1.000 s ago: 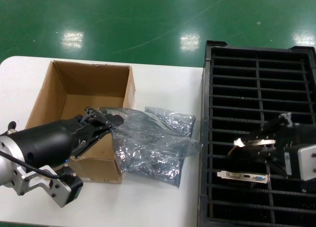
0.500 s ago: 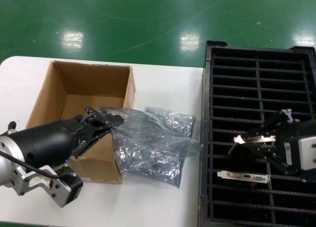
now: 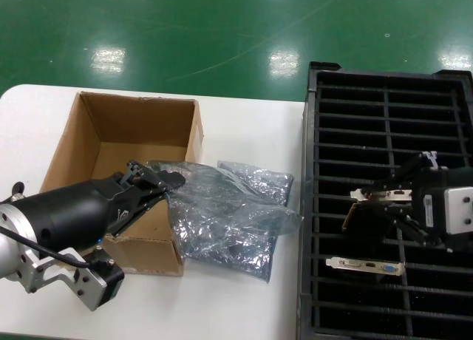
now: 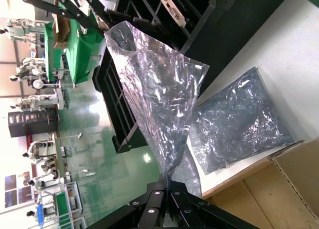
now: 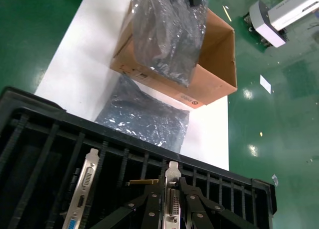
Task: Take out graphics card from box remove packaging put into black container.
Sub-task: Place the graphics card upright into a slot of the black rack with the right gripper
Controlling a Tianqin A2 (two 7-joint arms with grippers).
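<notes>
Bracket ports of graphics card (image 5: 172, 196) show wrist-side and in head view.

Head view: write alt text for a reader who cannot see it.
The right hand holds a graphics card over the black container, where another card already sits. The left hand pinches an emptied packaging beside the box.
</notes>
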